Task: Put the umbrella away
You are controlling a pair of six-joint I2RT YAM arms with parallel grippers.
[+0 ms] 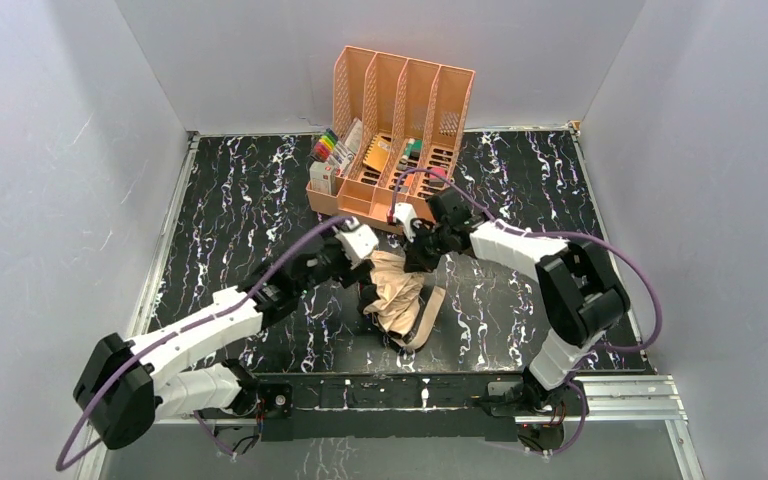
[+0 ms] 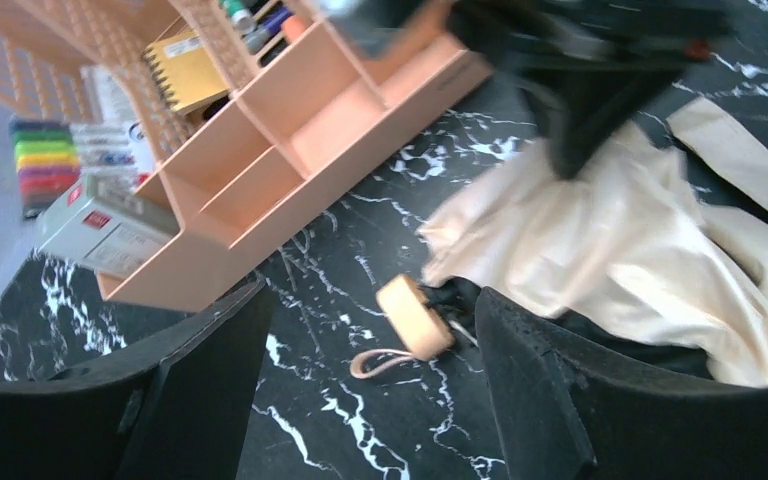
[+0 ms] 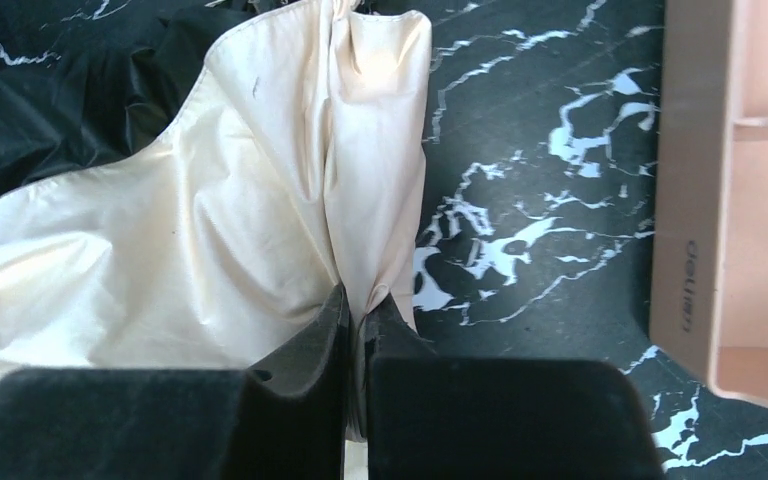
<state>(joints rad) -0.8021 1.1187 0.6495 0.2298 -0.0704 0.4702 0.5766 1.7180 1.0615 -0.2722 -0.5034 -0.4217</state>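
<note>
The umbrella (image 1: 400,295) lies crumpled on the black marbled bench (image 1: 230,200), just in front of the peach file organizer (image 1: 392,140), its tan fabric uppermost and black showing at the edges. The right gripper (image 3: 358,305) is closed, pinching a fold of the tan canopy between its fingers. The left gripper (image 2: 365,300) hangs well above the bench with its jaws spread wide, holding nothing; the umbrella's cream handle (image 2: 415,315) lies on the bench below the gap

umbrella (image 3: 210,230): runs off the right wrist view
organizer (image 3: 730,190): cut off at that view's right edge
right gripper (image 2: 572,160): blurry in left wrist view
</note>
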